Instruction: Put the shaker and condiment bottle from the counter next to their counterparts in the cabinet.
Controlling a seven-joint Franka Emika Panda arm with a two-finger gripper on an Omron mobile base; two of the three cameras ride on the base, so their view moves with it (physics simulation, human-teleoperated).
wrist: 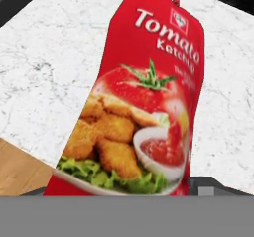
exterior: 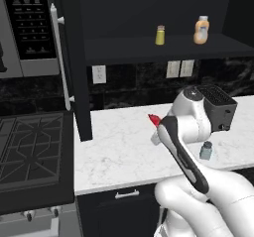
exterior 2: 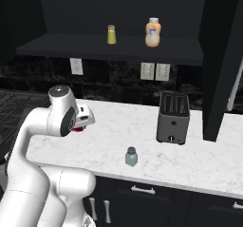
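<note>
The red condiment bottle [wrist: 149,92], a ketchup bottle with a food picture on its label, sits between my fingertips, and my gripper [wrist: 121,191] is shut on its lower end. In the base views its red tip [exterior: 154,119] pokes out beside my arm, and a red patch of the condiment bottle [exterior 2: 78,129] shows under the hand, over the white marble counter [exterior: 119,151]. The pale blue-grey shaker [exterior: 206,150] [exterior 2: 131,156] stands upright near the counter's front edge. On the dark cabinet's shelf [exterior 2: 90,48] stand the yellow shaker [exterior 2: 111,34] and the orange-beige bottle [exterior 2: 153,32].
A dark toaster [exterior 2: 173,118] stands on the counter behind the shaker. The cabinet door [exterior: 74,62] hangs open at the left with its white handle [exterior: 59,57]. A stove [exterior: 30,151] and microwave [exterior: 30,28] lie further left. A second open door [exterior 2: 220,55] juts out on the right.
</note>
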